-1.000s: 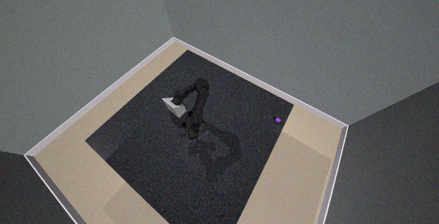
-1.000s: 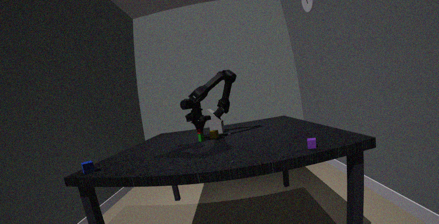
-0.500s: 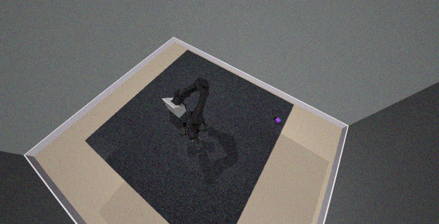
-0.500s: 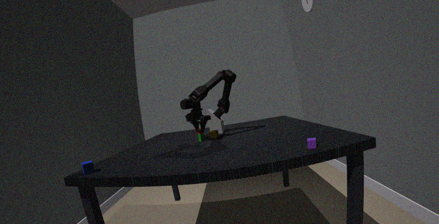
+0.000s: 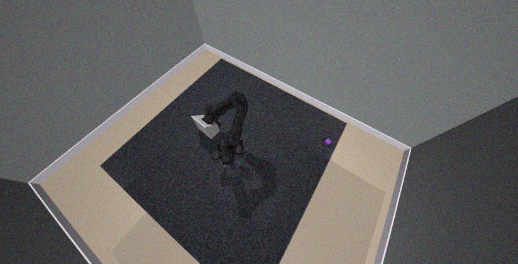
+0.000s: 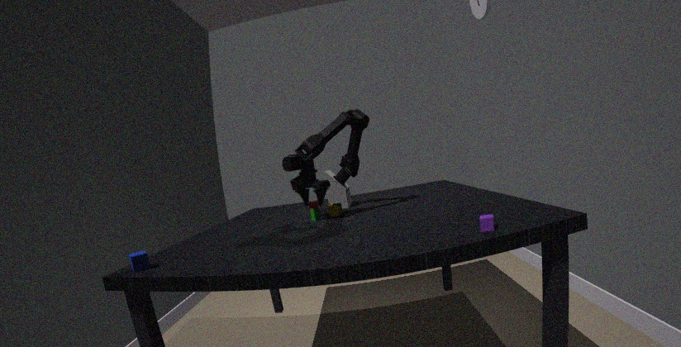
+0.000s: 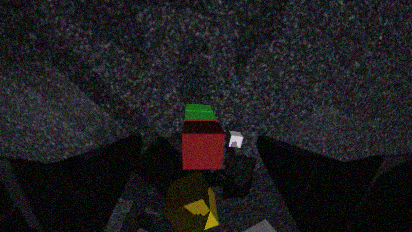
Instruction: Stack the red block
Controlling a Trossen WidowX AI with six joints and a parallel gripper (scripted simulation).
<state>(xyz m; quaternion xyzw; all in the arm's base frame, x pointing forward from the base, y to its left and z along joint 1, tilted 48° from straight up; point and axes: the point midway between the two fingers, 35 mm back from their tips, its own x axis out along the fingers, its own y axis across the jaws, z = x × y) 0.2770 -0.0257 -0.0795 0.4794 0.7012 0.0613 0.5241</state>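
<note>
The small red cube-shaped block [image 7: 202,149] sits squarely atop the green block tower [image 6: 313,214], centred between the black gripper [image 7: 200,165]'s fingers, which stand wide apart, gripping nothing.

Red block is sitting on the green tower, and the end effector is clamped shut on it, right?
Not quite. The red block does sit on the green tower, but the end effector is open, not clamped: in the wrist view its fingers stand wide apart, clear of the block's sides.
</note>
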